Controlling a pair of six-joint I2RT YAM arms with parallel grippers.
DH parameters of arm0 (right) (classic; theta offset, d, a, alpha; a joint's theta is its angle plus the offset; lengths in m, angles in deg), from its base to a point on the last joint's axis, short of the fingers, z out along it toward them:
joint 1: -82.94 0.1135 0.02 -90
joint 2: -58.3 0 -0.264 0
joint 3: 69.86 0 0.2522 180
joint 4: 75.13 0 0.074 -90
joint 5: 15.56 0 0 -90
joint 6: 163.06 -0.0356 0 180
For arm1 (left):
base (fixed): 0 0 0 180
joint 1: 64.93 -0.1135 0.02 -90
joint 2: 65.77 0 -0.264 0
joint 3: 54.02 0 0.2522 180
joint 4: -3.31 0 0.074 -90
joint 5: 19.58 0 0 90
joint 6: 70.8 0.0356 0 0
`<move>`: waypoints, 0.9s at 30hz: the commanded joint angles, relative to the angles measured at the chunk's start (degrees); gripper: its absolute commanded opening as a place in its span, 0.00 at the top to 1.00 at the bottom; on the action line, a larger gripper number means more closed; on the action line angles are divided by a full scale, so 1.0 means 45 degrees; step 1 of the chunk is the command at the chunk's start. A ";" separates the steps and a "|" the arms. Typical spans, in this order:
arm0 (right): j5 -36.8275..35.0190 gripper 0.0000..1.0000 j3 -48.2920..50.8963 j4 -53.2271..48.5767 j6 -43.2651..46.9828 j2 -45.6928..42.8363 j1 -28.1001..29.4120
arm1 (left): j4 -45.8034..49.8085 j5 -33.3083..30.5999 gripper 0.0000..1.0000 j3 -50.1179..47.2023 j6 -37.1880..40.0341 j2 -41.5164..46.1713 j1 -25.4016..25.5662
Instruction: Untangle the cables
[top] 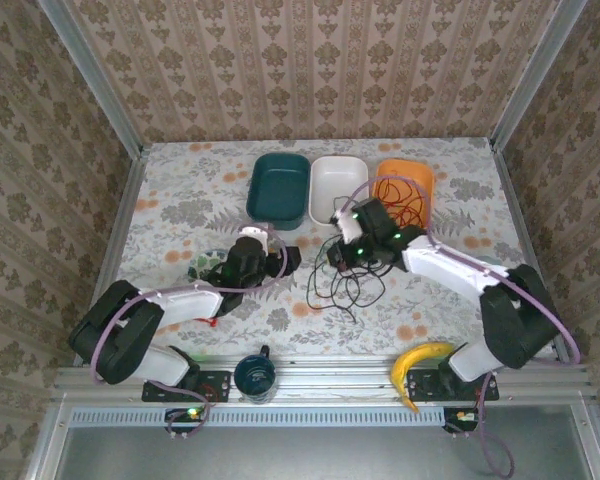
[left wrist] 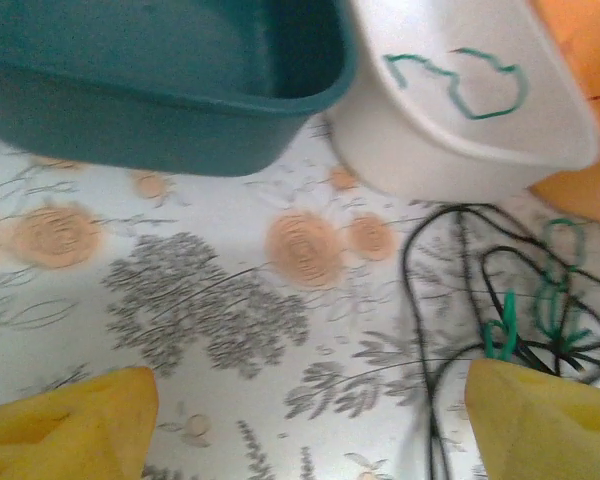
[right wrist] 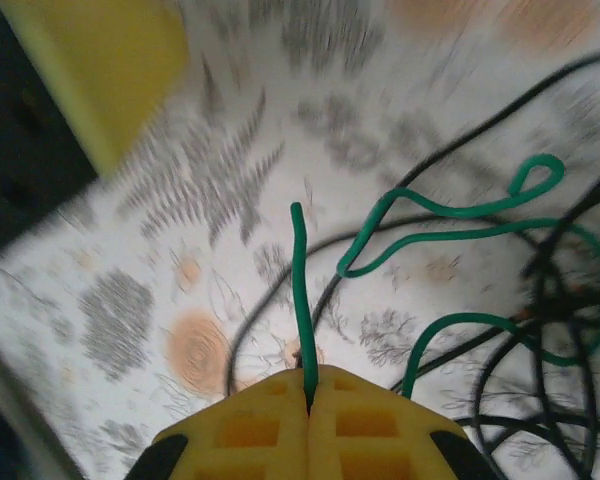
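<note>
Pinching thin green cable [right wrist: 298,285], right gripper [right wrist: 308,392]

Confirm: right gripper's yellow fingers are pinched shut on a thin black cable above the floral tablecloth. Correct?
Not quite: the colour is wrong. In the right wrist view the right gripper has its yellow fingers pinched shut on a thin green cable, not a black one. The black cables lie loose on the floral tablecloth. The rest stands.
</note>
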 commanded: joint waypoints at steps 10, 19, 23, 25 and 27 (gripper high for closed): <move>0.3882 0.98 0.1674 0.3952 -0.3539 -0.0723 -0.1889 | -0.3044 0.4405 0.24 0.0546 -0.0082 -0.0746 -0.0122; 0.5260 0.98 0.2059 0.4489 -0.4352 -0.0703 -0.2363 | -0.3228 0.4066 0.30 0.1028 0.0053 -0.1476 -0.0083; 0.5521 0.98 0.2174 0.4370 -0.4332 -0.0772 -0.2474 | -0.3523 0.4240 0.31 0.1760 0.0159 -0.2287 -0.0068; 0.5547 0.98 0.2198 0.4363 -0.4346 -0.0767 -0.2528 | -0.3681 0.4533 0.32 0.2195 0.0149 -0.2728 -0.0048; 0.5639 0.98 0.2198 0.4389 -0.4388 -0.0733 -0.2596 | -0.3702 0.4685 0.32 0.2575 0.0132 -0.3138 -0.0040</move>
